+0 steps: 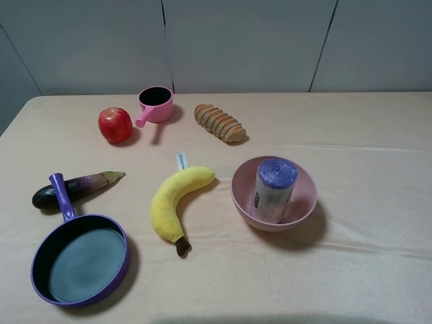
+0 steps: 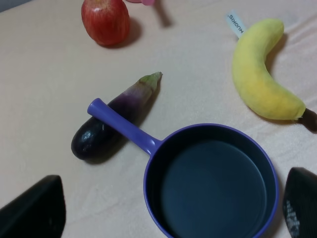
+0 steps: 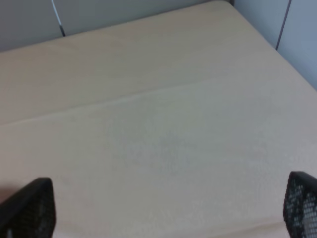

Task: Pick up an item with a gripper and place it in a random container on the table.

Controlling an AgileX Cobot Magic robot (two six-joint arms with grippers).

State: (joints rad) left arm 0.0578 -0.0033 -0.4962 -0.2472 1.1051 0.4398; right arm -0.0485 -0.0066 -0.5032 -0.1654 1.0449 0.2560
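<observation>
So the right gripper [image 3: 168, 208] is spread wide over bare tabletop [image 3: 163, 124], holding nothing. Left gripper [image 2: 168, 208] is spread too, above the purple pan [image 2: 213, 183]. The canister [image 1: 273, 190] stands tilted inside the pink bowl [image 1: 305, 206], center-right of the overhead view.

Not much of the robot itself shows up, honestly. The high camera catches none of the arms at all. From the left wrist camera you only get the tips of the left gripper [image 2: 168, 213]: two chunky black fingers [image 2: 34, 210] poking in at the corners, smooth and a bit glossy, rounded at the ends, and the other one has some faint pale lettering or marking on its face that's too blurry to read. The right gripper [image 3: 168, 208] looks about the same from its own camera, two black fingers [image 3: 29, 208] at the edges, except these have a fine dotted or mesh-like texture on the inner pads. No cables or screws visible anywhere.
</observation>
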